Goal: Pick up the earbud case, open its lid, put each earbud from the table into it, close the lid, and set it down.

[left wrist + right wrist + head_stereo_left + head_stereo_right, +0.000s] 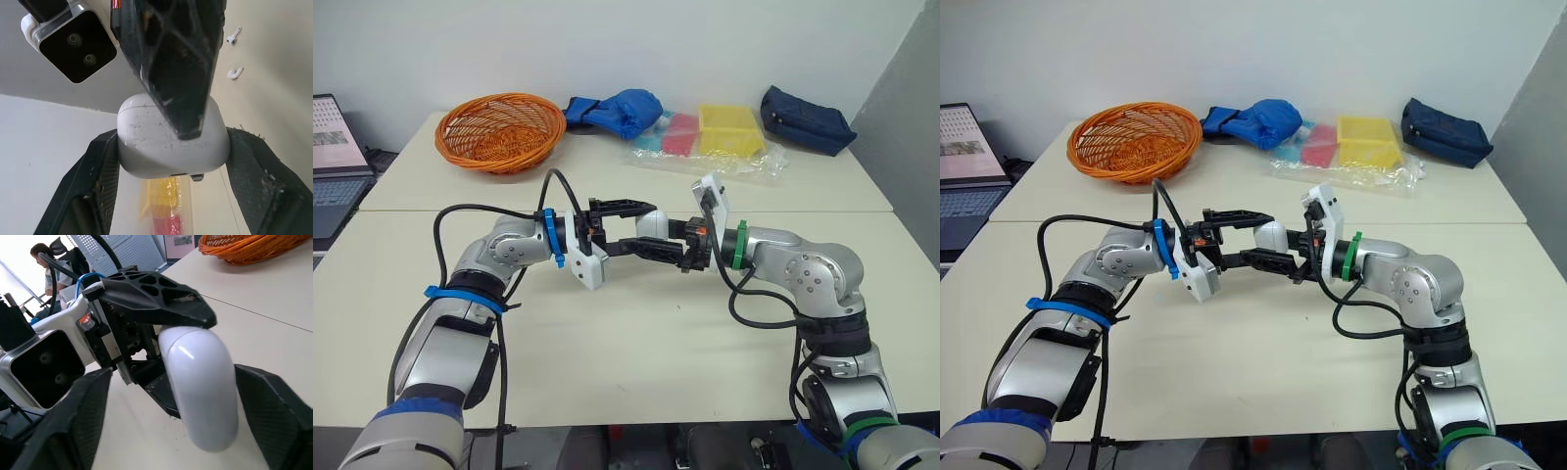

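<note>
Where both arms meet, left end effector [654, 229] clasps case [146, 147].

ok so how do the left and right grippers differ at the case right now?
The left gripper is shut on the case, clamping it from both sides. The right gripper is open, spread wide around the case with a gap showing on one side. The left gripper has a blue band at the wrist and the right gripper a green band. Both are black, two-fingered and meet at the case.
</note>
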You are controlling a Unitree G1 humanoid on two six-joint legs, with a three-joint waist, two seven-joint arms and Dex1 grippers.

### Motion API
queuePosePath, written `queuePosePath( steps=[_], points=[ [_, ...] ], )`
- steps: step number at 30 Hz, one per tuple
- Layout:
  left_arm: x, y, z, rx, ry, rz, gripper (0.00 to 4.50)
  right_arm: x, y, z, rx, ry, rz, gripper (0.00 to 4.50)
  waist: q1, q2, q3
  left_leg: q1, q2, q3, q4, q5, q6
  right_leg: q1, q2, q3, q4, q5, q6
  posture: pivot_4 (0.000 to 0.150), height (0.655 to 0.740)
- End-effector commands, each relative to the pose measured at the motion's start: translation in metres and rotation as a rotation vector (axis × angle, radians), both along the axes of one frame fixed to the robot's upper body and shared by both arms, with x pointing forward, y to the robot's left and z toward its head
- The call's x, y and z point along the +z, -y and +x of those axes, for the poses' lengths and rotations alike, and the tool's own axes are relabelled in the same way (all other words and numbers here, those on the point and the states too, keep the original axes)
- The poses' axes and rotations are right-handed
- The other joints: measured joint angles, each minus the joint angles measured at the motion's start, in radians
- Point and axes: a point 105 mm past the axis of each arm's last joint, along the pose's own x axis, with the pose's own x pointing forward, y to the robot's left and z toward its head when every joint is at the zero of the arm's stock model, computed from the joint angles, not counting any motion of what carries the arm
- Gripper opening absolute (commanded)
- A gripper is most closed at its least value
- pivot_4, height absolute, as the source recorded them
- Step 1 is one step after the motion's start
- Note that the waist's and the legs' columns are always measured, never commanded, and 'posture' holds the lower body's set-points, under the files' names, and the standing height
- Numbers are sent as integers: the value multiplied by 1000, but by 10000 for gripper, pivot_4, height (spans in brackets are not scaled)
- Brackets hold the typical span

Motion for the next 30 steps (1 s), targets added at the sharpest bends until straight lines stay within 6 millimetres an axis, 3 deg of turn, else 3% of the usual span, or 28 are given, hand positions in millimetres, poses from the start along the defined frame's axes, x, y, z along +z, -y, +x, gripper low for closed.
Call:
queuePosePath(
  steps=[1,5,7,16,18,21,26,30],
  points=[
    [12,0,-2,-15,46,-26,27856,12,0,1,2,47,13,27648,0,0,0,0,0,0,0,0,0,0,0,0,0,0,0,1500,7400],
    [11,-1,-3,-15,45,-34,27856,10,1,2,-9,43,19,12920,0,0,0,0,0,0,0,0,0,0,0,0,0,0,0,1500,7400],
    [11,-2,-2,-10,45,-38,27856,9,2,3,-14,55,5,9386,0,0,0,0,0,0,0,0,0,0,0,0,0,0,0,1500,7400],
    [10,-2,-2,-15,37,-46,27856,9,3,4,-23,78,10,9335,0,0,0,0,0,0,0,0,0,0,0,0,0,0,0,1500,7400],
    [9,-2,-4,-23,11,-50,35276,9,3,4,-31,89,9,9334,0,0,0,0,0,0,0,0,0,0,0,0,0,0,0,1500,7400],
    [0,-3,-2,-9,-97,-4,43871,8,6,5,-51,99,-1,8573,0,0,0,0,0,0,0,0,0,0,0,0,0,0,0,1500,7400],
    [9,-9,0,0,-305,59,44514,6,11,11,-114,110,-7,8573,-3,0,0,0,0,-1,0,0,0,0,0,0,0,1,-1,1500,7400],
    [13,-17,0,32,-642,210,44514,-19,20,26,-202,261,-198,8573,-5,0,0,0,0,-1,1,0,0,0,2,0,0,2,-3,1500,7400]
  ],
)
